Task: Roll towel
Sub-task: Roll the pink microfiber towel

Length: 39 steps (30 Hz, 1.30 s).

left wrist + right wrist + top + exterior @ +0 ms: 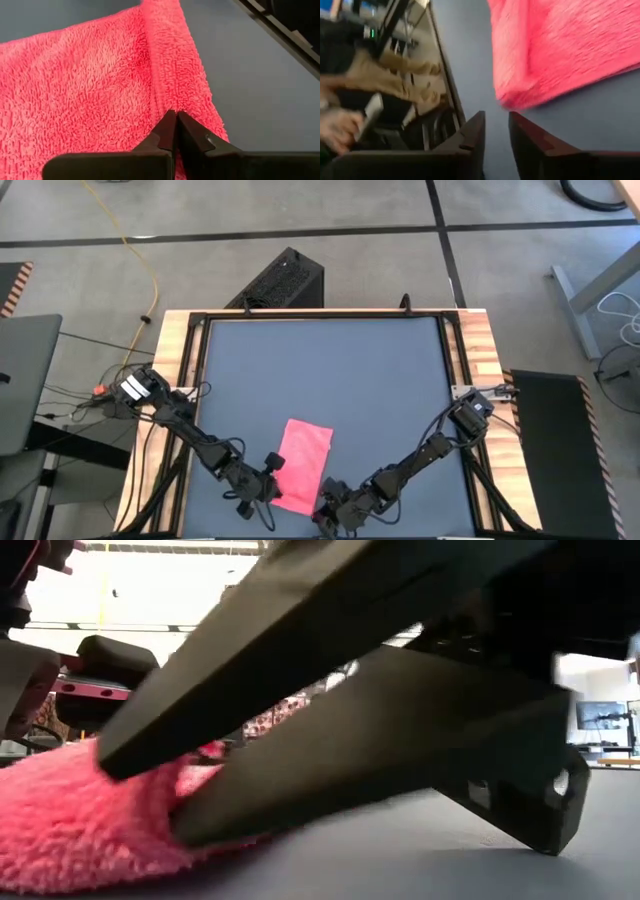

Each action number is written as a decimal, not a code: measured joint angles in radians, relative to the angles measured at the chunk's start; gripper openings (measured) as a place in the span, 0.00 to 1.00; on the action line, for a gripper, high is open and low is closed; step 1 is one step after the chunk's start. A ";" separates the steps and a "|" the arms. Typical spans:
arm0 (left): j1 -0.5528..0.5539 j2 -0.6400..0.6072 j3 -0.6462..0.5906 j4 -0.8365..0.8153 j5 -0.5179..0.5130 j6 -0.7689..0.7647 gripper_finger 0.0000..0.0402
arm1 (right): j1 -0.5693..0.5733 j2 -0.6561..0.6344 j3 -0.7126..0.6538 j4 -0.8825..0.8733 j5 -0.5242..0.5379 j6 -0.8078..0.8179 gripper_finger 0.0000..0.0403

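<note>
The pink towel (305,463) lies on the dark grey tabletop (330,370) near its near edge, one short end toward the near edge. My left gripper (272,465) is shut at the towel's left long edge; the left wrist view shows its tips (176,117) over the towel (75,90). My right gripper (325,505) is open just off the towel's near right corner (512,100), low over the table. In the low view its two fingers (300,740) reach in from the right toward the towel (70,820). My left gripper's shut fingertips meet the towel's folded-over near end close to its left long edge, slanting down from the table's left. The towel's near end is folded over in a raised band; the rest lies flat. I cannot tell whether any cloth is caught between the tips. My right gripper: I cannot tell whether its fingertips (185,830) touch the towel.
A wooden frame (175,360) borders the tabletop. A black box (285,280) stands beyond the far edge. Bare tabletop stretches from the towel to the far edge. The two arms flank the towel at the near edge.
</note>
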 joint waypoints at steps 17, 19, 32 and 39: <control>0.043 0.000 -0.002 -0.006 0.140 -0.012 0.00 | 0.069 -0.094 0.015 -0.015 0.277 -1.052 0.47; 0.046 0.000 -0.002 -0.006 0.143 -0.018 0.00 | 0.077 -0.075 0.043 -0.012 0.280 -1.183 0.47; 0.066 0.000 -0.002 -0.015 0.188 -0.045 0.00 | 0.069 0.010 0.149 -0.093 0.427 -1.507 0.48; 0.066 0.000 -0.002 -0.019 0.188 -0.045 0.00 | 0.068 0.008 0.150 -0.113 0.381 -1.553 0.48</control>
